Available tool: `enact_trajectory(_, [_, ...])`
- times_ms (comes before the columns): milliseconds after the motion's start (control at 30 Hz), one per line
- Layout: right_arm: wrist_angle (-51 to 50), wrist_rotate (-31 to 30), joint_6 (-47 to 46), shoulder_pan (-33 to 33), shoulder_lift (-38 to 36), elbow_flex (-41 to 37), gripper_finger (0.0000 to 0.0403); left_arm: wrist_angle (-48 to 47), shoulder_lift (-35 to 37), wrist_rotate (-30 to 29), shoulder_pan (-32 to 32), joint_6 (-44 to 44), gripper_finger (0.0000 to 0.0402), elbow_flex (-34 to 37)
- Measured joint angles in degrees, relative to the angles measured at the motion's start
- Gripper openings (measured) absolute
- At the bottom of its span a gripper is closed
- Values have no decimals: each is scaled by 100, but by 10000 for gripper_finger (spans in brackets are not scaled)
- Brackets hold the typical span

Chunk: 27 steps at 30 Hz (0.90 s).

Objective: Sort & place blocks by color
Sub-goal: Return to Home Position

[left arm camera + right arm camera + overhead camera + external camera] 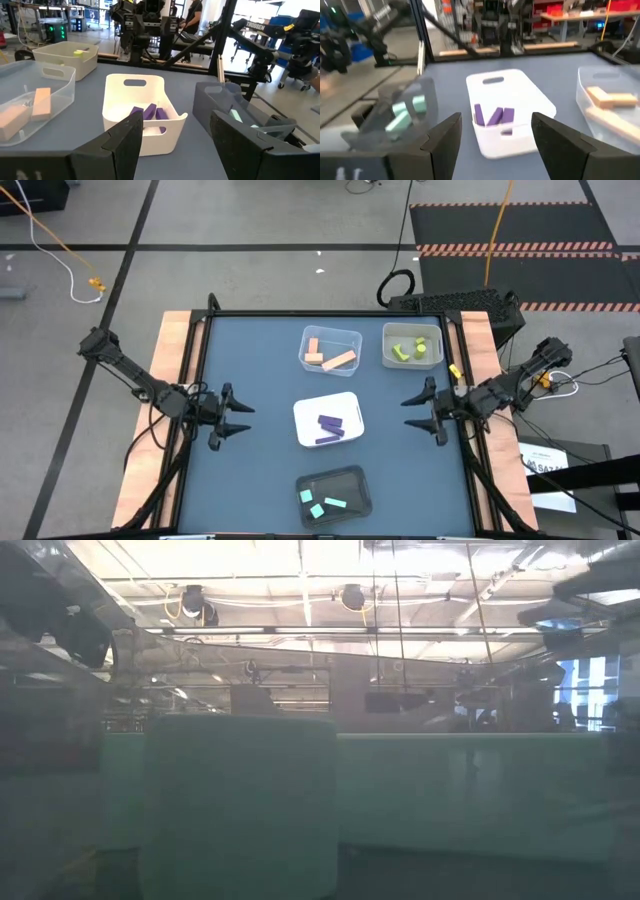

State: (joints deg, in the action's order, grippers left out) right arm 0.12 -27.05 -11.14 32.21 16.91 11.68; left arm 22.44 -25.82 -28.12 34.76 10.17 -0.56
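Note:
All blocks lie inside the trays. Salmon-orange blocks (330,356) lie in the clear tray (331,350), yellow-green blocks (410,348) in the grey-beige tray (412,345), purple blocks (330,427) in the white tray (328,420), and light teal blocks (322,503) in the black tray (334,495). My left gripper (243,419) hangs open and empty at the table's left side, pointing toward the white tray. My right gripper (411,411) hangs open and empty at the right side, also pointing toward it.
The four trays stand in the middle of the dark blue table (250,480), two at the far side, one in the centre, one near the front edge. Bare table lies between each gripper and the trays. The low view is blocked by a tray wall (240,800).

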Motion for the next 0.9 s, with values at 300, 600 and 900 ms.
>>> enact_trajectory(300, [144, 3, -165, 2, 0, -471, 231, 11, -4, 0, 0, 2, 230, 0])
enact_trajectory(600, [1297, -6, -135, 2, 7, -1046, 231, 13, -4, -2, -2, 6, 230, 0])
enact_trajectory(900, [3216, -909, 284, 2, 7, -1062, 231, 13, -4, 0, -2, 18, 230, 0])
